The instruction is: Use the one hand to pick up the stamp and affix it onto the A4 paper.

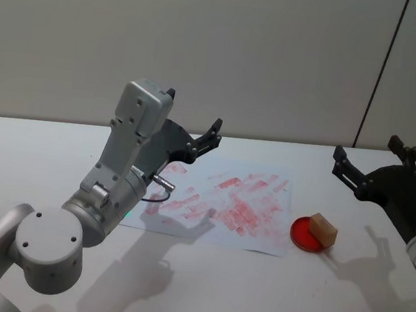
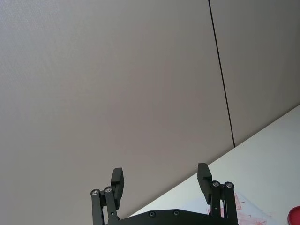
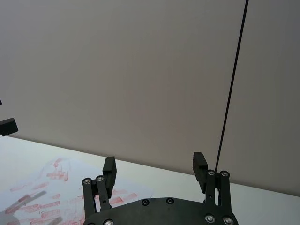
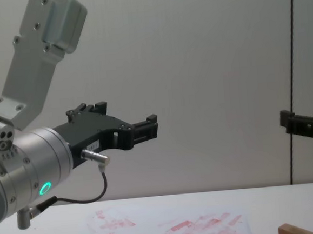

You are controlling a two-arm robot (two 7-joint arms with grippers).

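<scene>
Shows the opening step, judged as the reach before the pick, with nothing yet gripped. Places the A4 paper (image 1: 225, 202), crowded with smeared red prints, lying flat left of centre. Sets the right gripper (image 1: 367, 148), taken as the working hand, raised high at the far right, jaws spread wide and empty, aimed forward rather than down. Sets the left gripper (image 1: 194, 107), on the arm with the looping black cable (image 4: 92, 198), likewise raised and spread wide on nothing, over the paper's left part; reads as idle. Locates the round red ink pad (image 1: 302, 237) just beside the paper's near right corner and, resting on the pad's right part, the stamp (image 1: 322, 229), a small light-brown wooden block, lower than the right gripper and slightly to its left. Calls next, by judgement, for tipping the right gripper downward, lowering it over the block, squaring the jaws to two opposite sides and closing; then for lifting, carrying left over the sheet and pressing down on a less crowded patch. Warns of a likely fault: nudging the small block off the pad through an off-centre descent. Shows, behind, a plain pale wall (image 1: 205, 36) closing the far side of the room, a white table (image 1: 267, 304) under everything, and a thin dark vertical seam (image 1: 381, 70) in the wall at the right.
</scene>
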